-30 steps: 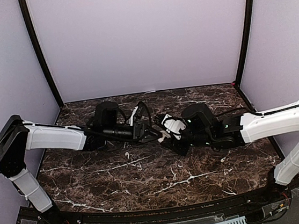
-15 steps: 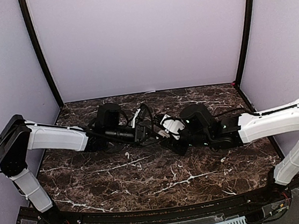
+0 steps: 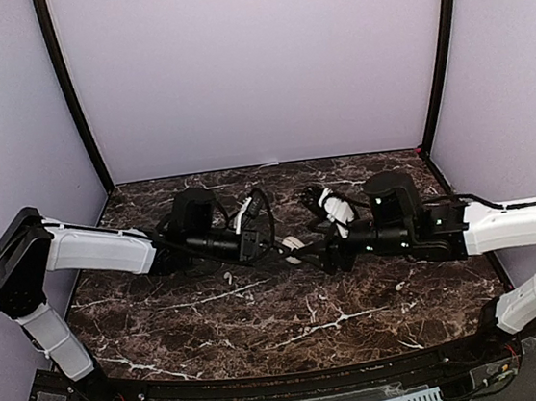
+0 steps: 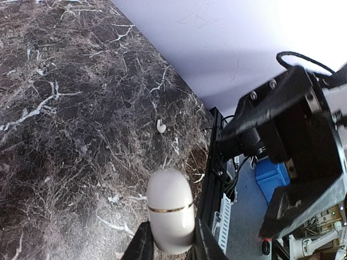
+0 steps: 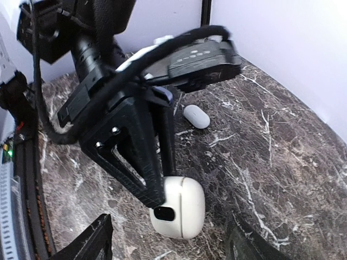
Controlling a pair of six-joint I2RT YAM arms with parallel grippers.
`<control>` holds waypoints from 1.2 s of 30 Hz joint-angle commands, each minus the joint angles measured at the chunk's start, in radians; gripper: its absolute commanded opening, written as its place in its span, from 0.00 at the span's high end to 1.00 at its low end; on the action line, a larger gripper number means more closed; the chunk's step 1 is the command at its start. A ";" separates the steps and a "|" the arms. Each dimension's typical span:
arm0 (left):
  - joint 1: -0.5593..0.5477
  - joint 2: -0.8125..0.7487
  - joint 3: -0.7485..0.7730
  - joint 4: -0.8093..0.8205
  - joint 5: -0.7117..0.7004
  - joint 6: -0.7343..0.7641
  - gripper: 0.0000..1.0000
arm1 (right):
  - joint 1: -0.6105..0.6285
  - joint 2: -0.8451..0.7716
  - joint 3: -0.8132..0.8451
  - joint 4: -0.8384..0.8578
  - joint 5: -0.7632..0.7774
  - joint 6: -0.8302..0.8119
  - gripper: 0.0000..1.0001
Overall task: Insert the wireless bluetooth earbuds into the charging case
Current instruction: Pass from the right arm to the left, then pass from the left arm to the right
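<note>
Top view, tools: the left tool (image 3: pixel 278 245) and right tool (image 3: pixel 318 253) are seen facing each other closely over the middle of the desk (image 3: pixel 359 316).
Top view, case: a white charging case (image 3: pixel 292 245) is held at the left tool's tip.
Top view, earbud: one white earbud (image 3: pixel 226 277) is seen on the desk, nearer and to the left of the case, beside the left forearm. The left arm is nearer to it, but its tool is occupied.
Left wrist view, grip: the case (image 4: pixel 169 211) is pinched between the left fingers, its long axis pointing away from the tool and its gold seam apparently shut.
Left wrist view, earbud: the earbud (image 4: pixel 160 125) lies beyond the case and apart from it; it is too small for its axis to be told.
Right wrist view, tool: the right tool (image 5: pixel 168 244) is spread wide with nothing held, and the case (image 5: pixel 179 208) lies just ahead.
Right wrist view, obstacles: the left tool's black fingers are seen crossing in front. A white oval piece (image 5: pixel 196 116) lies on the desk beyond; whether it is a bud or a case cannot be told.
</note>
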 commanded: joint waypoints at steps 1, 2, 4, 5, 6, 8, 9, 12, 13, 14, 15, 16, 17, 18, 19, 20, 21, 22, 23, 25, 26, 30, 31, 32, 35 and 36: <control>-0.004 -0.087 -0.045 0.069 0.057 0.142 0.82 | -0.163 -0.038 -0.028 0.091 -0.364 0.134 0.30; -0.004 -0.097 -0.057 0.089 0.074 0.166 0.82 | -0.190 -0.036 -0.026 0.096 -0.429 0.162 0.30; -0.004 -0.120 -0.078 0.120 0.123 0.211 0.82 | -0.222 -0.026 -0.026 0.108 -0.521 0.183 0.31; -0.004 -0.129 -0.086 0.128 0.146 0.235 0.82 | -0.228 -0.022 -0.026 0.114 -0.555 0.185 0.31; -0.004 -0.137 -0.092 0.135 0.164 0.257 0.82 | -0.229 -0.014 -0.024 0.117 -0.577 0.186 0.32; -0.004 -0.149 -0.098 0.136 0.187 0.295 0.82 | -0.231 0.004 -0.014 0.113 -0.631 0.186 0.34; -0.004 -0.153 -0.100 0.136 0.195 0.312 0.82 | -0.231 0.016 -0.010 0.115 -0.660 0.187 0.35; -0.004 -0.159 -0.101 0.138 0.212 0.340 0.82 | -0.231 0.048 0.009 0.111 -0.764 0.187 0.43; -0.004 -0.161 -0.101 0.141 0.214 0.348 0.82 | -0.231 0.058 0.014 0.114 -0.794 0.186 0.44; -0.004 -0.161 -0.101 0.145 0.217 0.350 0.82 | -0.230 0.065 0.017 0.114 -0.817 0.184 0.46; -0.004 -0.161 -0.101 0.150 0.218 0.351 0.82 | -0.230 0.071 0.021 0.115 -0.828 0.183 0.47; -0.004 -0.161 -0.099 0.152 0.220 0.350 0.82 | -0.230 0.077 0.022 0.110 -0.830 0.181 0.47; -0.004 -0.161 -0.099 0.155 0.223 0.348 0.82 | -0.230 0.081 0.026 0.104 -0.831 0.176 0.48; -0.004 -0.161 -0.099 0.160 0.226 0.346 0.82 | -0.230 0.085 0.029 0.098 -0.830 0.171 0.48; -0.004 -0.160 -0.097 0.162 0.227 0.344 0.82 | -0.230 0.089 0.033 0.095 -0.831 0.168 0.49; -0.004 -0.158 -0.095 0.162 0.229 0.343 0.82 | -0.230 0.091 0.034 0.094 -0.833 0.165 0.50; -0.004 -0.157 -0.095 0.163 0.237 0.340 0.82 | -0.230 0.095 0.038 0.093 -0.838 0.163 0.52; -0.004 -0.154 -0.092 0.166 0.240 0.335 0.82 | -0.230 0.098 0.041 0.092 -0.841 0.161 0.53; -0.005 -0.154 -0.092 0.168 0.244 0.331 0.82 | -0.230 0.101 0.045 0.092 -0.846 0.159 0.54; -0.004 -0.151 -0.090 0.173 0.253 0.324 0.82 | -0.230 0.111 0.053 0.086 -0.846 0.157 0.56; -0.004 -0.150 -0.091 0.175 0.257 0.320 0.82 | -0.230 0.116 0.058 0.084 -0.850 0.155 0.58; -0.004 -0.146 -0.086 0.176 0.260 0.310 0.82 | -0.230 0.127 0.068 0.084 -0.866 0.151 0.68; -0.004 -0.144 -0.084 0.175 0.262 0.309 0.82 | -0.230 0.129 0.070 0.083 -0.868 0.150 0.70; -0.004 -0.143 -0.082 0.173 0.263 0.310 0.82 | -0.230 0.131 0.070 0.082 -0.869 0.150 0.73; -0.004 -0.137 -0.080 0.165 0.257 0.312 0.81 | -0.230 0.131 0.069 0.084 -0.874 0.150 0.81; -0.004 -0.136 -0.081 0.162 0.253 0.312 0.78 | -0.230 0.131 0.068 0.085 -0.876 0.150 0.83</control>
